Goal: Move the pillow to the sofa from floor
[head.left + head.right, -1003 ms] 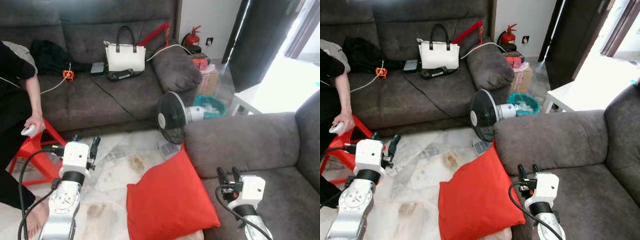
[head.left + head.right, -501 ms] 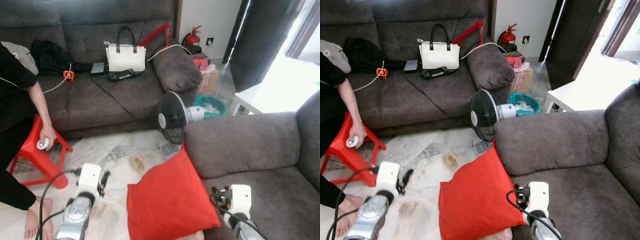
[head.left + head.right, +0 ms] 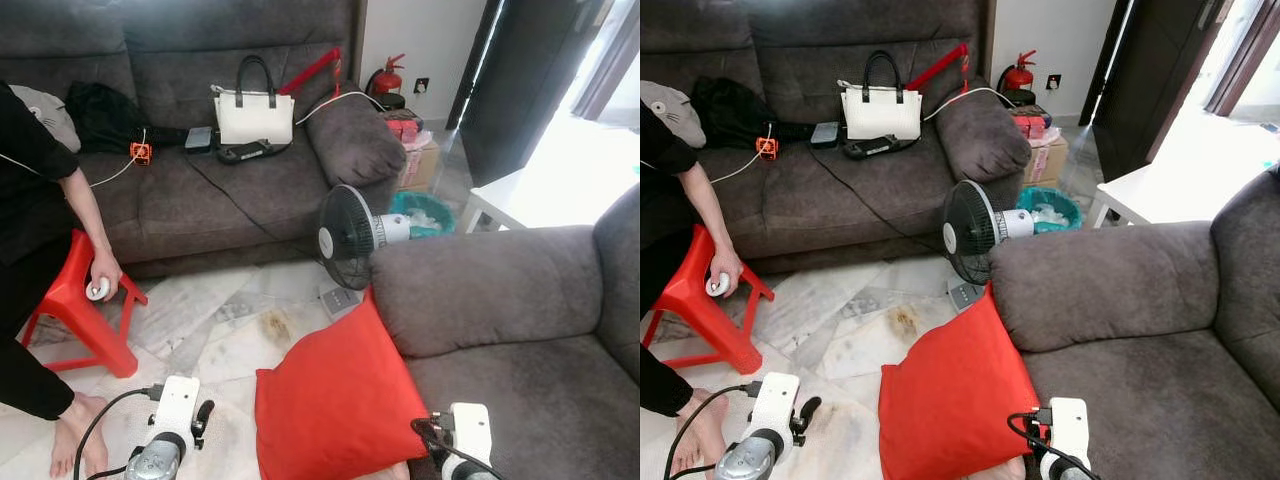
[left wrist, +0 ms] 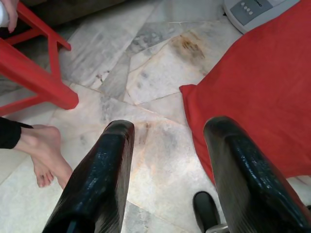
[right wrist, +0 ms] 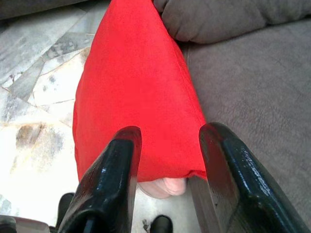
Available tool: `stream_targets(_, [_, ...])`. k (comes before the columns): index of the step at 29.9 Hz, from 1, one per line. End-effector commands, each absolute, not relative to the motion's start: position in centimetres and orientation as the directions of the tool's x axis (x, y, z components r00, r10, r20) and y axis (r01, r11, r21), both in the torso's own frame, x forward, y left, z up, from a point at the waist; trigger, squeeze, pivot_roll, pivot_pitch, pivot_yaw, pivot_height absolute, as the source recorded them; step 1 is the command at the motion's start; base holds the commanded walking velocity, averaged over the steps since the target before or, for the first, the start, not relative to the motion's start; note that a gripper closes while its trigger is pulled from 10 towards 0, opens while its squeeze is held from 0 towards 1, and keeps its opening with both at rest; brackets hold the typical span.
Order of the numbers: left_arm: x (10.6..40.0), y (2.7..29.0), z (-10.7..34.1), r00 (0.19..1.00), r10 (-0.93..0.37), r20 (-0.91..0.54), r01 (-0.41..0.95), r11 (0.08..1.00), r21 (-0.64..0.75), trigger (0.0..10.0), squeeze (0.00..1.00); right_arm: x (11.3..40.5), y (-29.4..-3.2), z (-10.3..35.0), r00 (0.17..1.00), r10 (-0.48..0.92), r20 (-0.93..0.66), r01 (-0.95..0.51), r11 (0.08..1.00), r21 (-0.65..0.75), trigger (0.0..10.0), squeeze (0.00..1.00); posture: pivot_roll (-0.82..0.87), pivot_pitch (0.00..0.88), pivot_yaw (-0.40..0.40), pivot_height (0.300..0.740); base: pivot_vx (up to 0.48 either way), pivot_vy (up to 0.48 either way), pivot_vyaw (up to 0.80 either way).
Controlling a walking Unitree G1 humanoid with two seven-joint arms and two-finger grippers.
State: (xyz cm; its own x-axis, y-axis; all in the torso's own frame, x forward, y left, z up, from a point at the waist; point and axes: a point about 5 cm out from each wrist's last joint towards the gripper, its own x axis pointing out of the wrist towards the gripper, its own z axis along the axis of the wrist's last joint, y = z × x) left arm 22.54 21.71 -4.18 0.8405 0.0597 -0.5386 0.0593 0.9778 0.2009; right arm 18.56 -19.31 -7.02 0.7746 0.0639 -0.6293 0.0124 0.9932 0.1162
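- The square red fabric pillow (image 3: 335, 400) stands on one edge on the pale marble floor (image 3: 235, 335), leaning against the front of the near grey fabric sofa (image 3: 520, 330), just below its armrest. It is not yet on the seat.
- Left claw (image 4: 167, 141): fingers apart, gripping nothing, low over the floor beside the pillow's left corner.
- Right claw (image 5: 167, 138): fingers apart, gripping nothing, over the pillow's lower edge where it meets the sofa seat front.
- Step in hand, as judged: approach and grasp. The right claw should close on the pillow's lower corner and the left claw take the opposite edge. A soft pillow sags from one corner, so two holds would serve better.
- Then lift over the seat front and set down on the open cushion.
- A black-caged standing fan (image 3: 345, 235) stands close behind the pillow's top corner; a wide swing could knock it.
- A person's bare foot (image 3: 75, 435) and a red plastic stool (image 3: 75, 310) lie left of the left claw.
- A white handbag (image 3: 252, 115) sits on the far sofa, well clear.
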Motion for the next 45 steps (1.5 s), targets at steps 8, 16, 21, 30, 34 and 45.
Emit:
stream_targets(8, [22.3,23.9,-3.7,0.856,0.078,-0.511,0.08,0.957,0.28,10.0,0.0,17.9,-22.1,-6.8,0.776,0.009,-0.63,0.027,0.999,0.047,10.0,0.0,0.09,0.0,-0.024,0.74,0.0,0.0,0.0])
stream_targets(16, [21.5,26.3,-3.3,0.852,0.098,-0.515,0.09,0.941,0.327,10.0,0.0,17.3,-22.0,-7.1,0.773,-0.007,-0.634,0.026,0.999,0.021,10.0,0.0,0.09,0.0,-0.02,0.74,0.0,0.0,0.0])
stream_targets(21, [22.3,25.8,-2.5,0.891,0.085,-0.446,0.064,0.949,0.309,10.0,0.0,17.6,-21.9,-6.8,0.798,-0.01,-0.603,0.039,0.999,0.036,10.0,0.0,0.09,0.0,-0.025,0.74,0.0,0.0,0.0])
stream_targets(30, [23.0,23.7,-2.6,0.905,0.048,-0.423,0.076,0.959,0.271,10.0,0.0,18.1,-21.0,-6.7,0.811,0.004,-0.585,0.048,0.996,0.072,10.0,1.0,0.09,0.012,-0.024,0.74,0.0,0.0,0.0])
stream_targets(34, [23.0,23.6,-2.7,0.906,0.043,-0.42,0.078,0.96,0.268,10.0,0.0,18.1,-20.9,-6.8,0.809,0.005,-0.588,0.048,0.996,0.075,10.0,1.0,0.09,0.016,-0.024,0.74,0.0,0.0,0.0])
stream_targets(45, [23.2,22.6,-2.7,0.912,0.019,-0.409,0.091,0.965,0.247,10.0,0.0,18.0,-20.8,-7.2,0.773,0.005,-0.634,0.062,0.995,0.083,10.0,0.0,0.1,0.034,-0.023,0.74,0.0,0.0,0.0])
